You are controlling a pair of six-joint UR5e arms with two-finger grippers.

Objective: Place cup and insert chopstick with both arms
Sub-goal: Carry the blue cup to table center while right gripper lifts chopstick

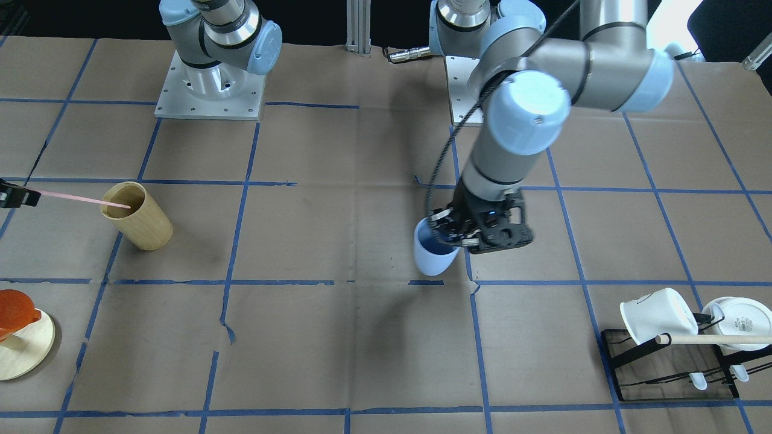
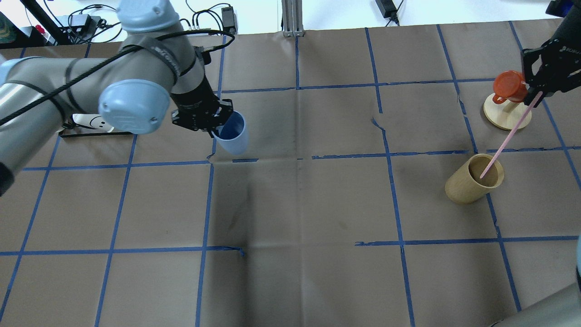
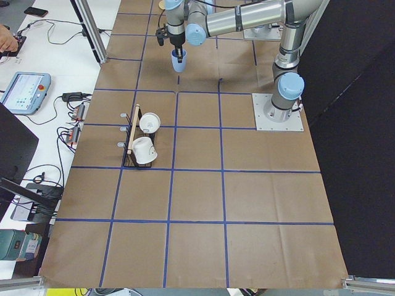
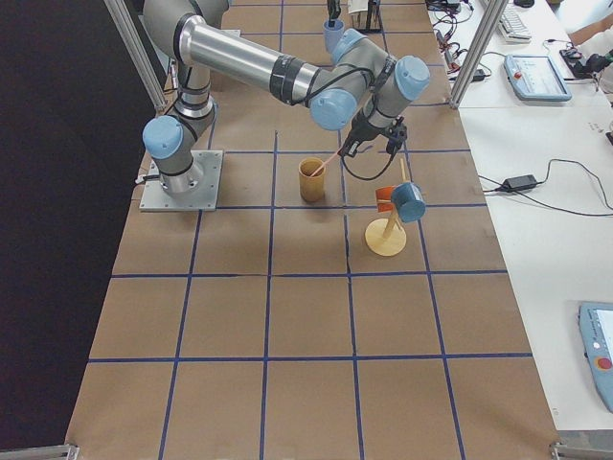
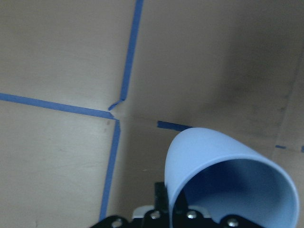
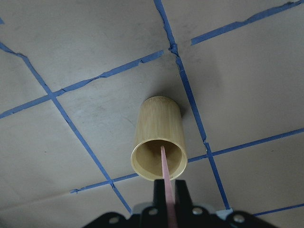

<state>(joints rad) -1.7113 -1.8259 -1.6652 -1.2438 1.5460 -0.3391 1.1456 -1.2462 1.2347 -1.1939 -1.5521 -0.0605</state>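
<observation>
My left gripper (image 2: pixel 217 128) is shut on the rim of the light blue cup (image 2: pixel 233 134) and holds it tilted above the table; the cup also shows in the front view (image 1: pixel 433 253) and the left wrist view (image 5: pixel 223 175). My right gripper (image 2: pixel 535 93) is shut on the top end of the pale pink chopstick (image 2: pixel 506 136). The stick slants down, its lower tip inside the tan wooden cylinder cup (image 2: pixel 474 179). The right wrist view shows the stick (image 6: pixel 166 185) running into that cup's mouth (image 6: pixel 159 156).
An orange cup on a round wooden stand (image 2: pixel 506 97) is just beside my right gripper. A black rack (image 1: pixel 669 361) with white mugs (image 1: pixel 657 316) and a thick wooden rod (image 1: pixel 718 339) stands at the table's left end. Blue tape lines grid the brown paper.
</observation>
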